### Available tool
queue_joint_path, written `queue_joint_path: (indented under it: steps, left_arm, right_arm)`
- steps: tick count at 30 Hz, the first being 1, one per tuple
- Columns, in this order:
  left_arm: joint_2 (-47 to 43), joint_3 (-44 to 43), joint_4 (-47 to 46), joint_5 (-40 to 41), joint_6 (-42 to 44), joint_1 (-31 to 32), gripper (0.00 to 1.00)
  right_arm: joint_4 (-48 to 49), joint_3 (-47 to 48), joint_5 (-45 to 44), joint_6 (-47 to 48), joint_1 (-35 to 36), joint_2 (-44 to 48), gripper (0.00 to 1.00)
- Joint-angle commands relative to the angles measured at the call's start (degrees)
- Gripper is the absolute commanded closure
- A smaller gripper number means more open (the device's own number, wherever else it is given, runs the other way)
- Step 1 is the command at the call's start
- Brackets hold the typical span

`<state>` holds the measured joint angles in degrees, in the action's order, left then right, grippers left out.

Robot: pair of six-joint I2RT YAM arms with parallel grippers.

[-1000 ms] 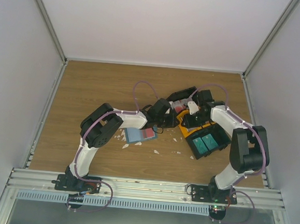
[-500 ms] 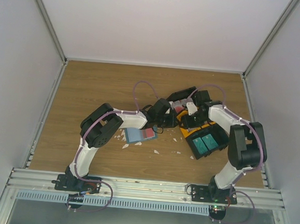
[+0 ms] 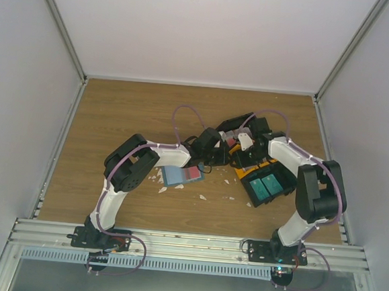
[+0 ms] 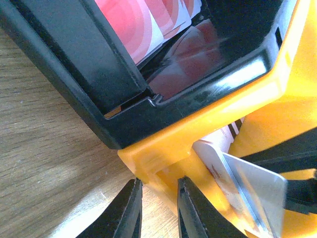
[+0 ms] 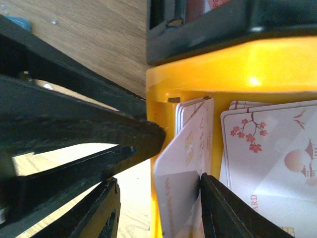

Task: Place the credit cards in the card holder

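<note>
The dull-blue card holder (image 3: 176, 177) lies flat on the table under my left forearm, with a red-patched card (image 3: 193, 176) at its right end. More white cards with red designs (image 5: 267, 148) lie in an orange bin (image 3: 241, 164). One card (image 5: 185, 168) stands tilted up inside the bin's left wall and leans on my right gripper's inner finger (image 5: 223, 208). My right gripper (image 5: 161, 213) is open, straddling that wall and card. My left gripper (image 4: 158, 208) is shut on the orange bin's (image 4: 208, 124) corner wall. The tilted card (image 4: 247, 193) also shows in the left wrist view.
A black bin (image 4: 74, 59) holding pink-and-white cards (image 4: 143, 20) abuts the orange bin on its far side. Another black bin (image 3: 281, 171) with two teal items sits at the right. White scraps (image 3: 202, 197) lie around the holder. The two grippers (image 3: 231, 152) are close together.
My right gripper has shifted a little left and nearer the front over the orange bin. The left arm, the holder and the bins have not moved.
</note>
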<state>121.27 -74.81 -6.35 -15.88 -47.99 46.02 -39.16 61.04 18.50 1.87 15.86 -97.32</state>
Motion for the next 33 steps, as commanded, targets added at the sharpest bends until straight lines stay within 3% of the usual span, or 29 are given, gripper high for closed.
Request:
queue_joint_path:
  steps: [1,10,33]
  left_arm:
    - [0.46,-0.52,-0.81,1.71,1.11,0.25,0.77]
    - [0.24,-0.17,-0.86,1.87,1.15,0.33,0.77]
    - [0.44,-0.02,-0.77,1.96,1.06,0.30,0.78]
  right_arm:
    - [-0.91,-0.78,2.07,-0.96,0.75,2.78,0.55]
    - [-1.30,-0.83,1.75,-1.33,0.76,3.04,0.68]
    - [-1.54,-1.95,0.12,-1.78,0.76,5.77,0.73]
